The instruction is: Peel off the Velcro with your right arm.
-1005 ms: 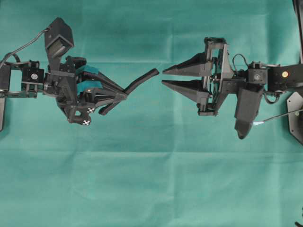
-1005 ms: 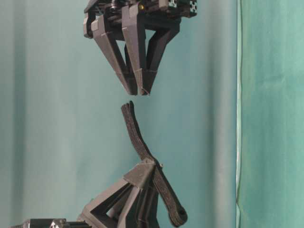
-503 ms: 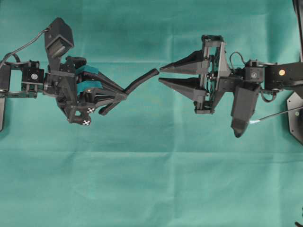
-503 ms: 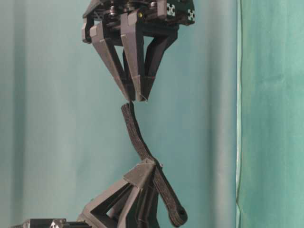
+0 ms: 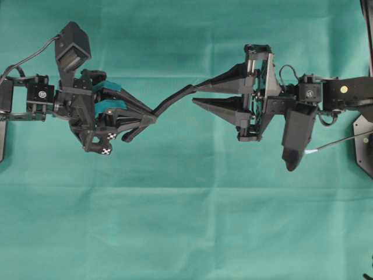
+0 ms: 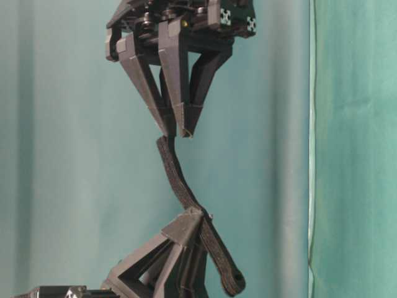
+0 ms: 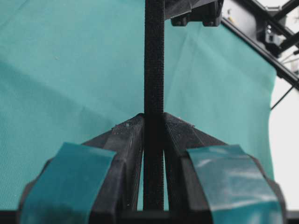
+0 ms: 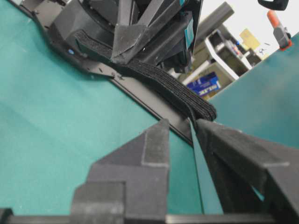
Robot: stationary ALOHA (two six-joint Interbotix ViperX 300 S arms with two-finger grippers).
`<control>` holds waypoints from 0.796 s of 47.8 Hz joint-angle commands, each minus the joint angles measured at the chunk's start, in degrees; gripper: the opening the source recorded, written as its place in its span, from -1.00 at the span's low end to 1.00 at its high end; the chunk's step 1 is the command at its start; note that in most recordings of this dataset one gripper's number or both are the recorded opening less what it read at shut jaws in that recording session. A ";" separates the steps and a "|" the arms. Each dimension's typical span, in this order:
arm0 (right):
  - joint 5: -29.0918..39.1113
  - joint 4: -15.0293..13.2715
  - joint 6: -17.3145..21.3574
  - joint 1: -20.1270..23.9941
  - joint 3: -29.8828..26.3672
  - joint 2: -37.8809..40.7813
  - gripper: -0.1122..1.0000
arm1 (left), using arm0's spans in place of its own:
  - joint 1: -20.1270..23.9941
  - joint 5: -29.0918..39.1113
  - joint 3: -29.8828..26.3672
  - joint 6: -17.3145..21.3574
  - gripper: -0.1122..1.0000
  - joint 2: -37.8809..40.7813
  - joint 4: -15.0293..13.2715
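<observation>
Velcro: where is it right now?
Overhead view, left of centre: the Velcro is clamped in the left gripper and slants up to the right gripper, its free end at one finger's tip.

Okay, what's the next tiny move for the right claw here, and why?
Probably ease the right claw a touch further onto the Velcro, then close. Its fingers are apart, and the strap's free end only meets one fingertip, while the left claw clamps the strap.

Left tool clamped; right tool faces it, fingers parted.
</observation>
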 commanded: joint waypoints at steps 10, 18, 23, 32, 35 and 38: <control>-0.70 -0.09 0.09 0.00 -2.55 0.88 -0.70 | 0.09 -0.53 -1.05 -0.26 -0.62 1.05 -0.09; -0.88 -0.09 0.09 -0.09 -2.81 0.88 -0.75 | 0.09 -0.53 -1.23 -0.18 -0.62 1.23 -0.18; -1.14 -0.09 0.09 -0.18 -2.81 0.97 -0.82 | 0.09 -0.53 -1.23 -0.18 -0.62 1.23 -0.18; -1.14 -0.09 0.09 -0.18 -2.64 0.97 -0.97 | 0.00 -0.53 -1.14 -0.18 -0.62 1.23 -0.09; -1.14 -0.09 0.09 -0.18 -2.55 0.97 -0.97 | 0.00 -0.53 -1.14 -0.18 -0.62 1.23 -0.09; -1.14 -0.09 0.09 -0.26 -2.46 0.97 -0.97 | 0.09 -0.53 -1.14 -0.18 -0.62 1.23 -0.09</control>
